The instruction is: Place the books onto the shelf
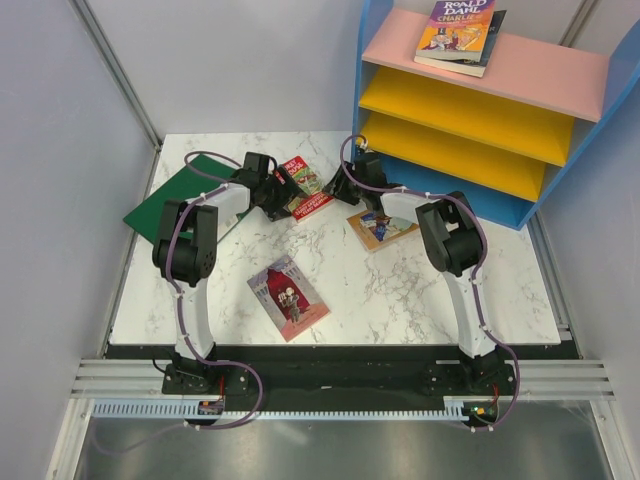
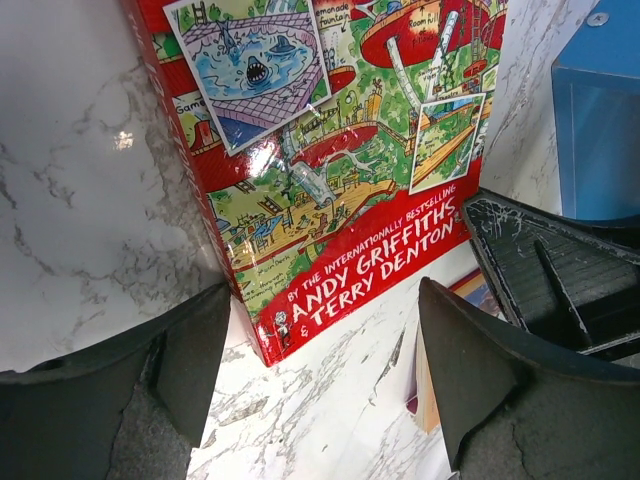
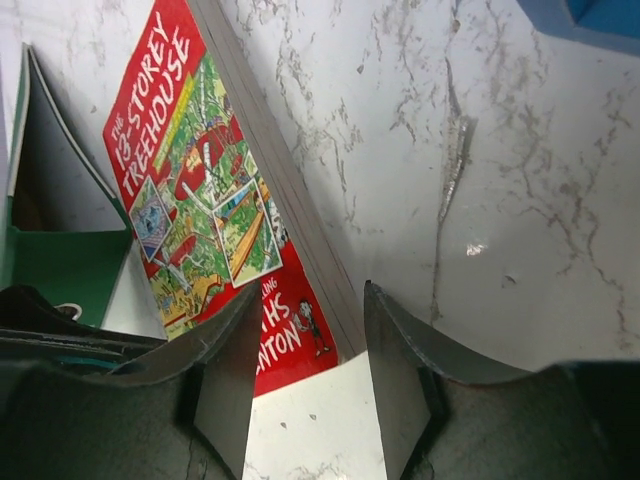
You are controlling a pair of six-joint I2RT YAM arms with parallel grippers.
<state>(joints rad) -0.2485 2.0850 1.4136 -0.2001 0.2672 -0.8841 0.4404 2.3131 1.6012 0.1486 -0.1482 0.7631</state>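
Two books appear to be put away: the purple-orange "Roald Dahl" paperback (image 1: 460, 28) lies on the pink top board of the slanted, blue-sided shelf unit (image 1: 545, 68), and a dark paperback (image 1: 496, 28) seems to lie under it. Both yellow boards hold nothing.

Three paperbacks are left on the white marble surface (image 1: 400, 290), so the task looks less than half done. The glossy red illustrated paperback (image 1: 305, 188) lies at the back of the surface, close to the left side of the shelf and between the two arms. The tan paperback (image 1: 385, 228) lies just right of it, partly under the right arm. The pink-red paperback with a building on its cover (image 1: 288, 295) lies nearer the arm bases, apart from both.

Both arms reach forward and bend inward over the red paperback. The left fingers (image 2: 185, 350) stand wide apart just above its lower cover edge and hold nothing. The right fingers (image 3: 395, 350) are partly open at the opposite side; the book's page edge runs into the gap between them, but they are not clamped on it. A green lever-arch binder (image 1: 160, 205) lies behind the left arm.
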